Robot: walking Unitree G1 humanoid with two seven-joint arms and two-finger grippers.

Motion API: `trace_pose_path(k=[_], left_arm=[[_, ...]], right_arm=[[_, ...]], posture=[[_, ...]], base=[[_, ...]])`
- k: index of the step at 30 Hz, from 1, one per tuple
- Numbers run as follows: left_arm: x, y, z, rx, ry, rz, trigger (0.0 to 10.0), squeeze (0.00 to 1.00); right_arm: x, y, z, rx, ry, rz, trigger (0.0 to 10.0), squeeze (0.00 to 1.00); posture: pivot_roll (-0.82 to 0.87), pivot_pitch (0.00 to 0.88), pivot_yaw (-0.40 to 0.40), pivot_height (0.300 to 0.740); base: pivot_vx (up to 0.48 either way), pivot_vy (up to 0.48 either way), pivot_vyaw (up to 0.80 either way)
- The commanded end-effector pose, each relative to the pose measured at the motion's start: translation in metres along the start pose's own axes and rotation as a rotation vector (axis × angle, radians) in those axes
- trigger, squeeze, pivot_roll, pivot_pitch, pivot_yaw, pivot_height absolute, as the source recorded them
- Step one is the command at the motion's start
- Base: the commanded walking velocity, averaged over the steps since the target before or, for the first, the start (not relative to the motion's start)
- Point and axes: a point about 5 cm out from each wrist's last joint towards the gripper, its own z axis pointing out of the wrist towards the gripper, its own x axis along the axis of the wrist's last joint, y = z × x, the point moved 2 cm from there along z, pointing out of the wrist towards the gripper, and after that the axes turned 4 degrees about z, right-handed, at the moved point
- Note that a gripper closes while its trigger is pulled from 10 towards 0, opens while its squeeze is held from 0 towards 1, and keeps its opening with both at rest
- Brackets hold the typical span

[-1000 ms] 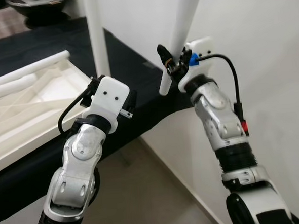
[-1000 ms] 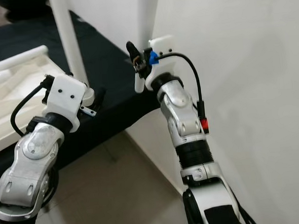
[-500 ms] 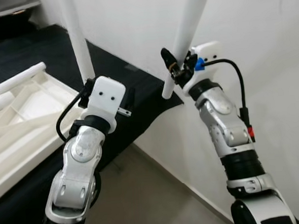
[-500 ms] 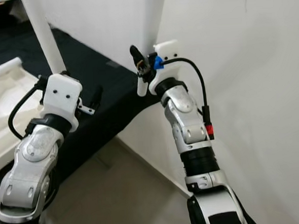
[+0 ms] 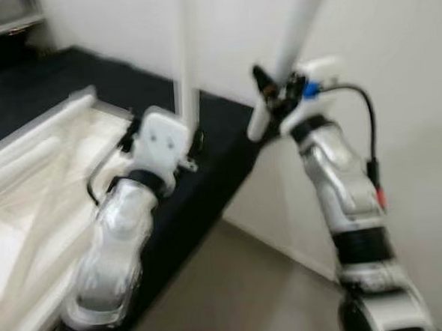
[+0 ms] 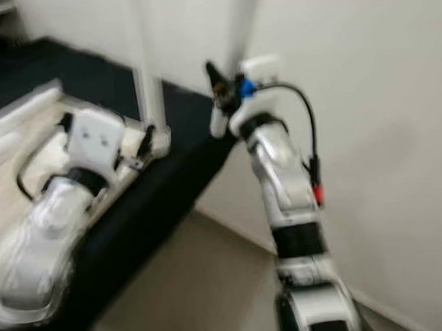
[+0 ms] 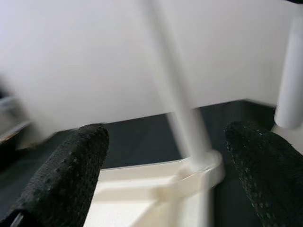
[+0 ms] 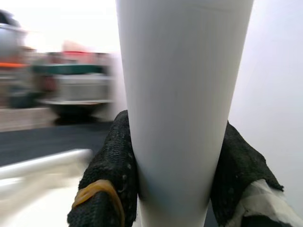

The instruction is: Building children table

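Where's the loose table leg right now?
The leg is clamped in the right gripper, on the robot's right, held up against the white wall, just past the dark mat's corner.

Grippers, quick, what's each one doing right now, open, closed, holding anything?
Left gripper: open, holding nothing, facing a leg fixed in the tabletop.
Right gripper: shut on a loose leg.

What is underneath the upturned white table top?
The white table top lies on a black surface, which shows along its near edge and far side. One white leg stands from its corner. What the top covers is hidden.
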Motion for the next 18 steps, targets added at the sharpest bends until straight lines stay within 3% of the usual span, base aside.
trace_pose_path(k=[1, 7, 12, 18], left_arm=[[0.007, 0.001, -0.001, 0.0, 0.041, 0.011, 10.0, 0.0], [0.007, 0.001, -0.001, -0.012, 0.04, 0.0, 10.0, 0.0], [0.008, -0.005, 0.002, -0.002, 0.045, 0.015, 10.0, 0.0], [0.006, -0.009, 0.0, 0.008, 0.046, 0.011, 10.0, 0.0]], right_arm=[[0.008, 0.005, -0.001, -0.014, 0.027, -0.025, 10.0, 0.0], [0.008, 0.009, -0.002, -0.023, 0.019, -0.047, 10.0, 0.0], [-0.003, 0.014, -0.005, -0.013, -0.05, -0.074, 10.0, 0.0], [-0.008, 0.019, -0.009, -0.048, -0.077, -0.048, 10.0, 0.0]], posture=[[0.03, 0.142, -0.063, 0.74], [0.03, 0.135, -0.06, 0.74], [0.03, 0.127, -0.06, 0.74], [0.03, 0.116, -0.062, 0.74]], base=[[0.0, 0.0, 0.0], [0.0, 0.0, 0.0], [0.0, 0.0, 0.0], [0.0, 0.0, 0.0]])
